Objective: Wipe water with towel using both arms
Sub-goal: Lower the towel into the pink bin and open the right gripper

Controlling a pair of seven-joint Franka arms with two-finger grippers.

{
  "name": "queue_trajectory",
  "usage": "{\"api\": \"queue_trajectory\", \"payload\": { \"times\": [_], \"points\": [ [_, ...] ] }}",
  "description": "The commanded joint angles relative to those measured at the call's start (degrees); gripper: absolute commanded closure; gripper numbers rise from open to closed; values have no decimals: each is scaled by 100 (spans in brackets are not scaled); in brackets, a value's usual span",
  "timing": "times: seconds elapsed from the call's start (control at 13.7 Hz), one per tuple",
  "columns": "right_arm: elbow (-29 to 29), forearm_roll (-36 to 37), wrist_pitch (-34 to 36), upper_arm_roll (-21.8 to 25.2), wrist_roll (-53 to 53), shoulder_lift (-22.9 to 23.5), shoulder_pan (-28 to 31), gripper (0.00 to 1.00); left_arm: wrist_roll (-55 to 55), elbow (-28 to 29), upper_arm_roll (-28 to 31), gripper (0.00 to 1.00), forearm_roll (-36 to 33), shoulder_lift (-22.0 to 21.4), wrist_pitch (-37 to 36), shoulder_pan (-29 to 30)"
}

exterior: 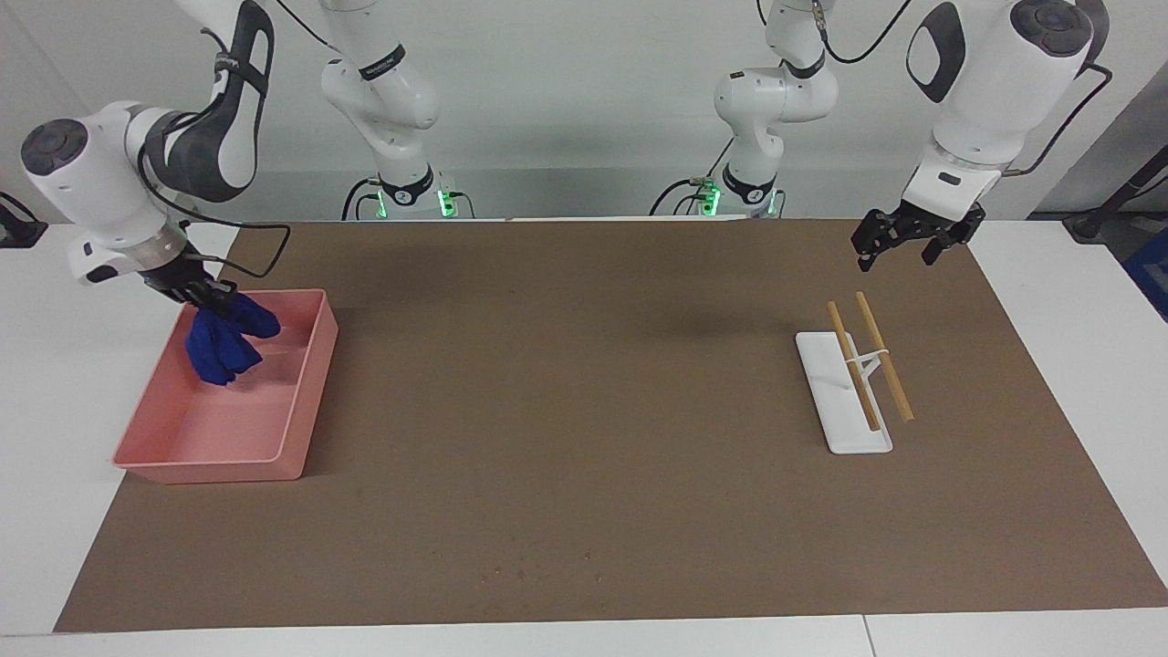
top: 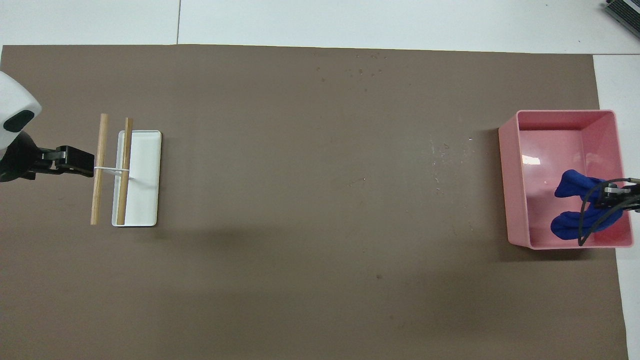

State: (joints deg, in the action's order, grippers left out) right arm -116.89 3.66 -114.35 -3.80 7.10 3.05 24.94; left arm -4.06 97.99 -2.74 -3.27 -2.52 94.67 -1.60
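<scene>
The royal-blue towel [exterior: 222, 345] hangs bunched from my right gripper [exterior: 208, 297], which is shut on it. The towel dangles inside the pink tray [exterior: 310, 383], at the tray's end nearer to the robots; I cannot tell whether it touches the tray's floor. In the overhead view the towel [top: 580, 210] lies within the tray's walls [top: 510, 190], with the right gripper [top: 612, 192] at the frame's edge. My left gripper [exterior: 899, 251] is open and empty, raised over the mat beside the wooden sticks, and waits; it also shows in the overhead view [top: 75, 162].
A white rectangular tray [exterior: 844, 429] carries two wooden sticks [exterior: 883, 356] held up on a white bracket, toward the left arm's end. Small pale specks [top: 440, 160] mark the brown mat beside the pink tray, and more specks [top: 367, 72] lie farther from the robots.
</scene>
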Motion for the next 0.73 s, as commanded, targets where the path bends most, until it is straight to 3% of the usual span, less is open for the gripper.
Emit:
{"api": "queue_trajectory", "payload": {
  "times": [0.0, 0.15, 0.22, 0.29, 0.66],
  "points": [
    [-368, 118, -350, -86, 116, -7, 72, 100, 143, -121, 28, 0, -25, -91, -168, -51],
    [-545, 118, -457, -86, 116, -15, 98, 96, 143, -149, 54, 0, 168, -82, -151, -86],
    [-520, 118, -413, -86, 98, -7, 107, 25, 143, -140, 46, 0, 169, -91, -151, -69],
    [-484, 109, -396, -86, 116, -15, 116, 0, 151, -140, 54, 0, 169, -91, -151, -42],
    [358, 21, 508, -400, 63, -296, 19, 0, 152, -114, 63, 0, 169, -100, -107, -33]
  ]
}}
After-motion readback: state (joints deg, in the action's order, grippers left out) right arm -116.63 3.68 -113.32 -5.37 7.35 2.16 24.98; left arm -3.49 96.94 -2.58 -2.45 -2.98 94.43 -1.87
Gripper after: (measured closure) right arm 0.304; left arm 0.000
